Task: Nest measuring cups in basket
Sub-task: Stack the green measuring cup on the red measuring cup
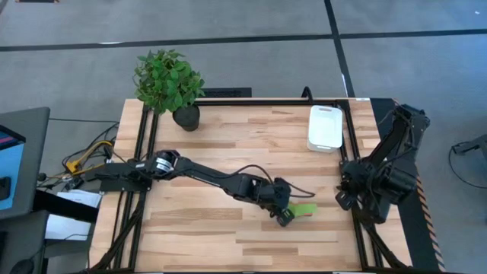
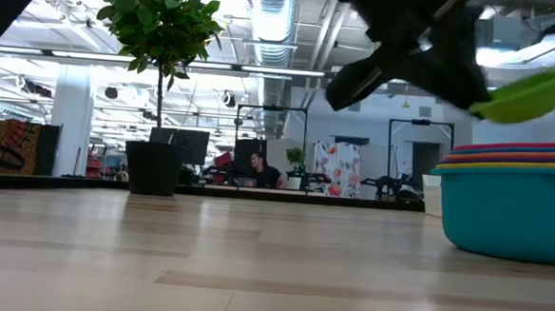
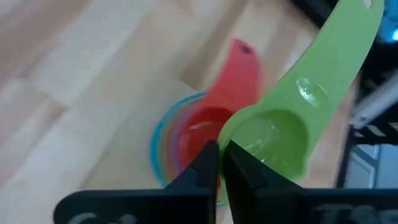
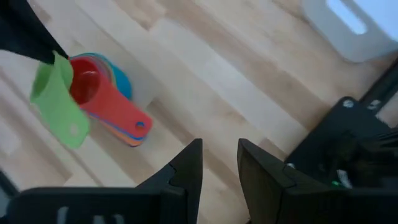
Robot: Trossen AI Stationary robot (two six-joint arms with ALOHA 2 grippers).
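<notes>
Above nested stack (image 3: pixel 186 140), tool-pinched green cup (image 3: pixel 280 134)

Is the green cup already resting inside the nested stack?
No: in the low view the green cup hangs in the left pincer, above the nested stack.

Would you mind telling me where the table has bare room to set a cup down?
Bare wood runs between the plant pot and the basket, and along the near edge below the left arm. The basket itself looks empty. It is crowded near the right side, where the left gripper, shut on the green cup, hangs over the nested stack. The right gripper waits at the right edge.
</notes>
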